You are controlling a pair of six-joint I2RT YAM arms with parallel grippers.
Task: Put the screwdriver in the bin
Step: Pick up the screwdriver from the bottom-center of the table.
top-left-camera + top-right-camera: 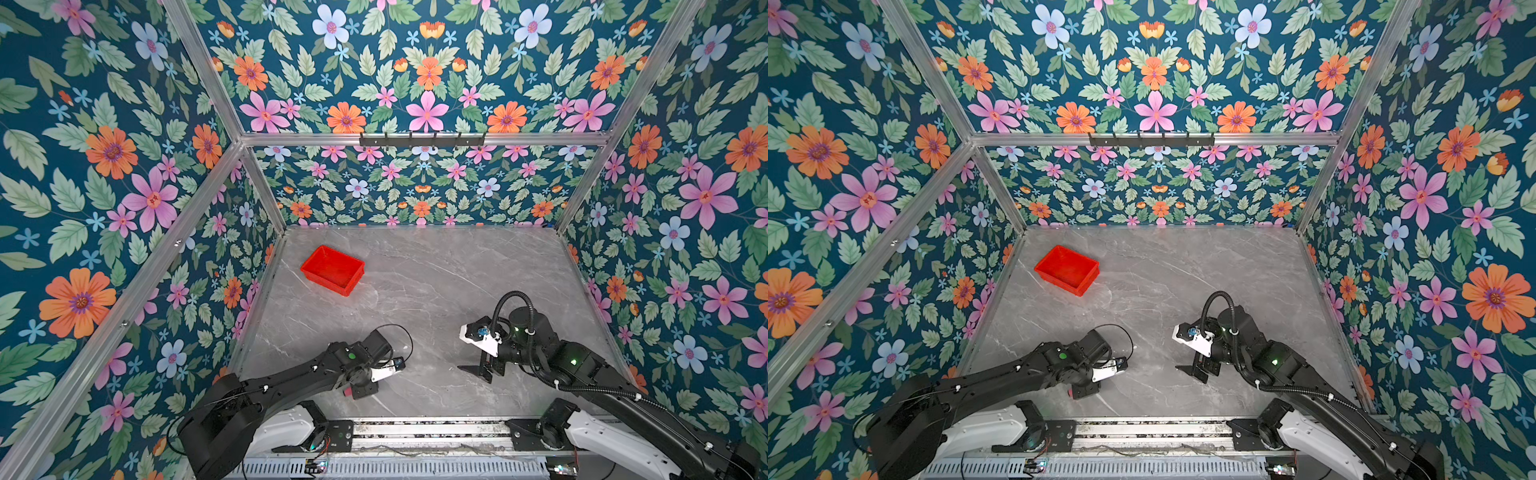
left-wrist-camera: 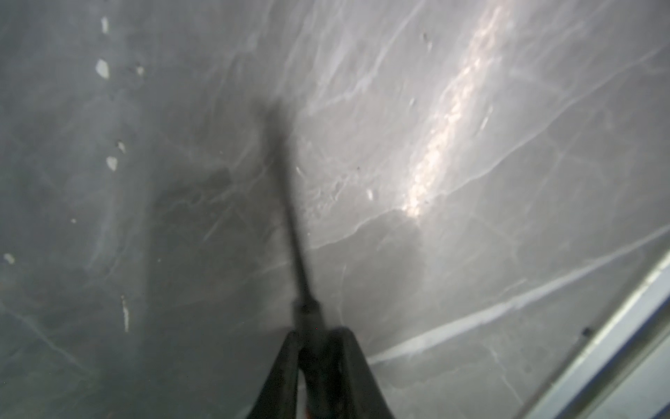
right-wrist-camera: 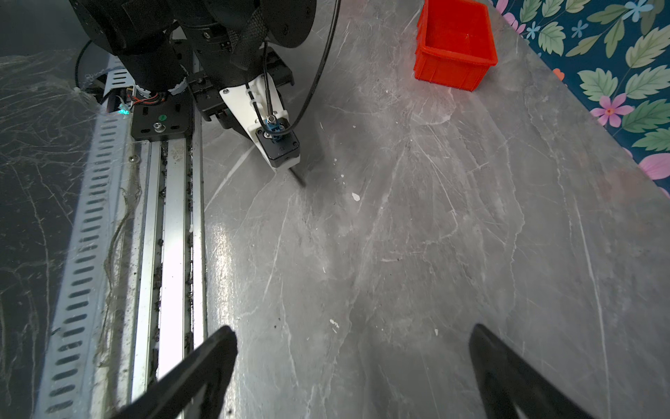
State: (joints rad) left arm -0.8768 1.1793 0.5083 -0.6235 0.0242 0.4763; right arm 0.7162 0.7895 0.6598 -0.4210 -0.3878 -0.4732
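The left gripper has its two black fingers pressed together on the small screwdriver with a pinkish-red handle and thin black shaft, low over the near side of the grey marble-patterned table. The shallow bright red plastic bin stands well apart from it, toward the far left corner. The right gripper holds nothing, and its jaws are wide apart.
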